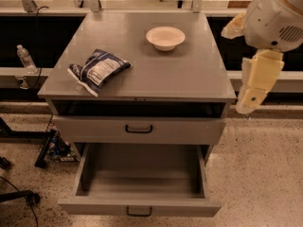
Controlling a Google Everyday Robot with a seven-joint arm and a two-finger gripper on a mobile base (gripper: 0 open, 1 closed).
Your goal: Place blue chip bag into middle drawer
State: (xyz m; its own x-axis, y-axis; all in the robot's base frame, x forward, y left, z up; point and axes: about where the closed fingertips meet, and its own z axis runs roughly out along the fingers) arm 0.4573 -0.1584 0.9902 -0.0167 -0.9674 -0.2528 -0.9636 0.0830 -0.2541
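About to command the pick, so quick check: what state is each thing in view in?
blue chip bag: lying on the left side of the tabletop, ungrasped.
middle drawer: pulled open, nothing inside.
upper drawer: shut.
white bowl: upright, empty, toward the tabletop's back.
end effector: hanging beyond the tabletop's right edge, holding nothing.

a pale speckled stone floor (265, 174) spreads under a grey metal cabinet (208, 131) whose flat surface (189, 74) fills the middle. behind it a light grey rail (14, 74) crosses a dark recess (28, 32), with a clear plastic water bottle (24, 58) at left. black metal stand legs (26, 135) rest on the floor at lower left. the cream gripper (247, 105) hangs just right of the cabinet.
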